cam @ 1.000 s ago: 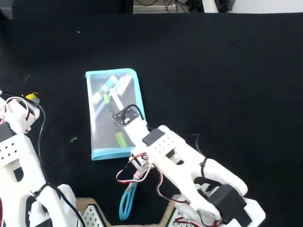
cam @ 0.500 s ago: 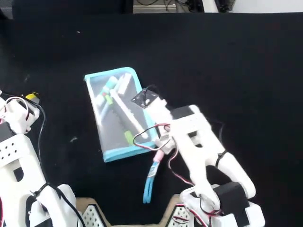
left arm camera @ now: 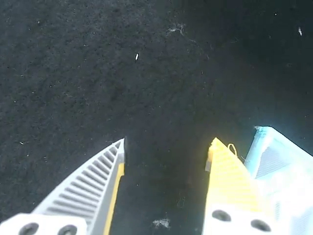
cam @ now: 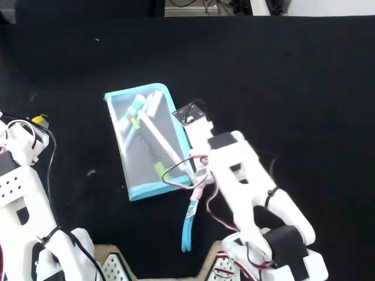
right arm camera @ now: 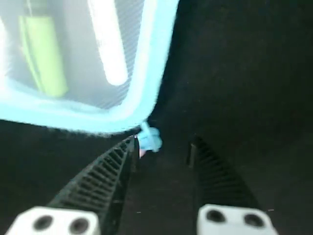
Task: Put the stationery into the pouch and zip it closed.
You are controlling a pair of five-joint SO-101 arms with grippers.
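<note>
A: Left side first. What's the left hand [left arm camera: 168, 143] doing?
B: Released, jaws spread over bare black tabletop [left arm camera: 73, 73], grasping nothing. It hangs near one corner of the pouch [cam: 149, 140].
A: And the pouch?
B: Flat on the tabletop, between the arms, blue-trimmed mesh. Stationery [cam: 153, 136] shows inside through the mesh, a green highlighter [cam: 159, 170] among it.
A: So zipping is the step.
B: I judge so. In the right wrist view the zipper pull [right arm camera: 149, 138] sits at the pouch's rounded corner, just beside one fingertip of my right hand [right arm camera: 162, 144]. That hand is spread, clamping nothing.
A: How do I do it well?
B: Centre the pull between the fingers and clench fully. Then drag along the trim, low and straight. The pouch looks light and will likely slide, so I'd pin a corner with the left hand first. Whether that edge is open, I can't tell. A blue strap [cam: 188, 225] lies toward the arm bases; I'd keep it out of the jaws.
</note>
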